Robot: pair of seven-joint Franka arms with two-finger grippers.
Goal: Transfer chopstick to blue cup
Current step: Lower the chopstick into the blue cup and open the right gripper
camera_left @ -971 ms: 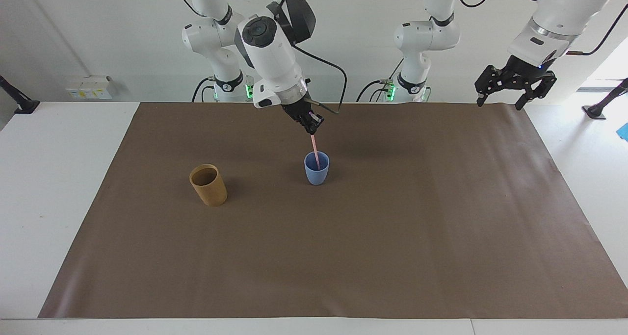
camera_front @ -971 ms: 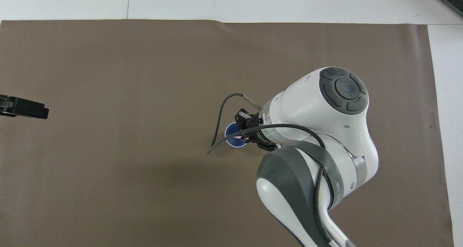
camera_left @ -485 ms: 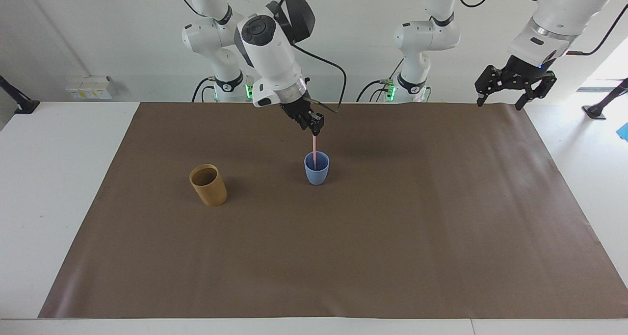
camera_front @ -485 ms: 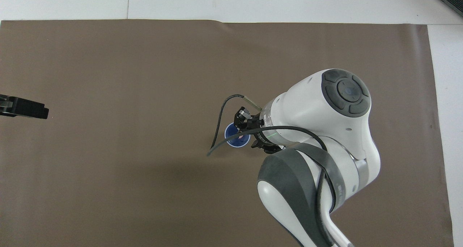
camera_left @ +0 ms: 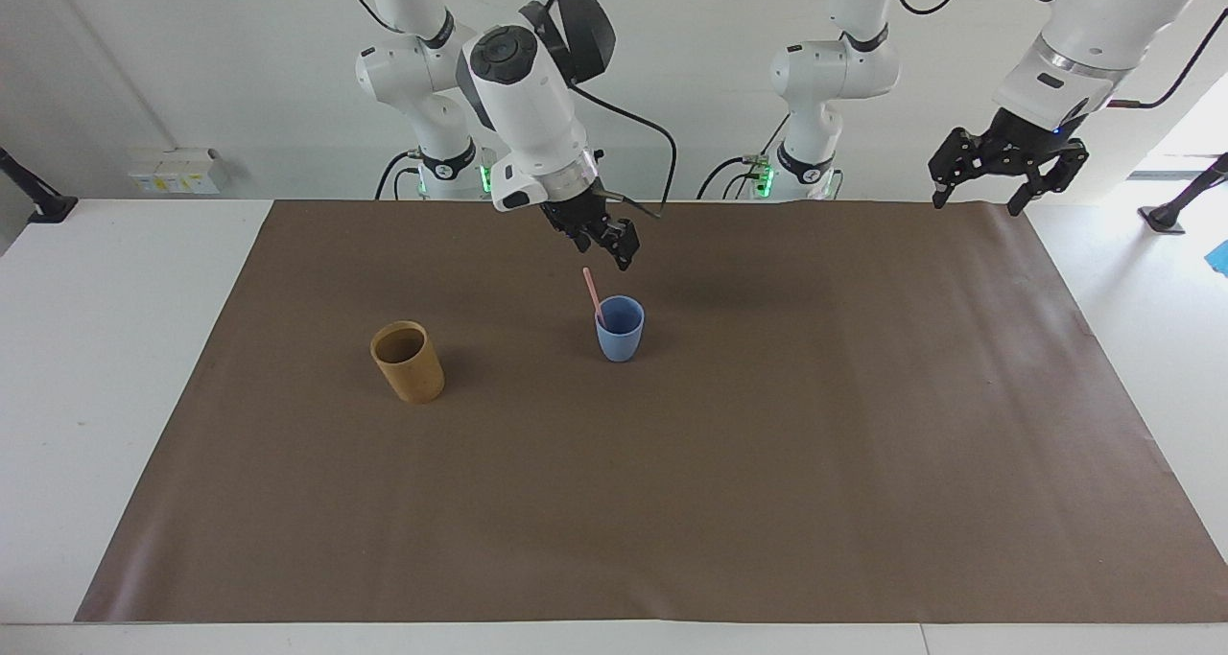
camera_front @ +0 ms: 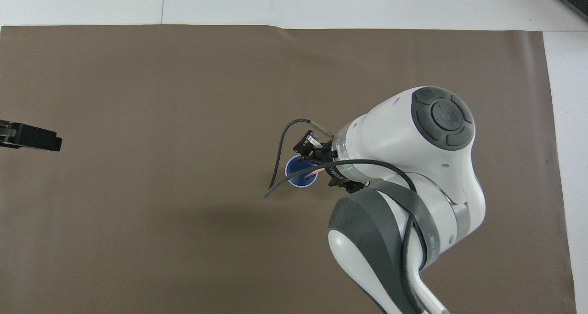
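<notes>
Two white robot arms work over a white table covered by a brown mat; the right gripper hangs in the air just above the blue cup, its fingers parted and grasping nothing; the chopstick, a thin pale-pink stick, stands in the blue cup with its lower end inside and its upper end leaning over the rim toward the right arm's end of the table, clear of the gripper; from overhead, the right gripper and its wrist cover part of the blue cup, and only a short pink sliver of the chopstick shows at the rim; a taller tan-brown cup stands upright on the mat, well apart from the blue cup, toward the right arm's end; the left gripper waits raised over the mat's edge at the left arm's end, fingers spread apart and empty.
</notes>
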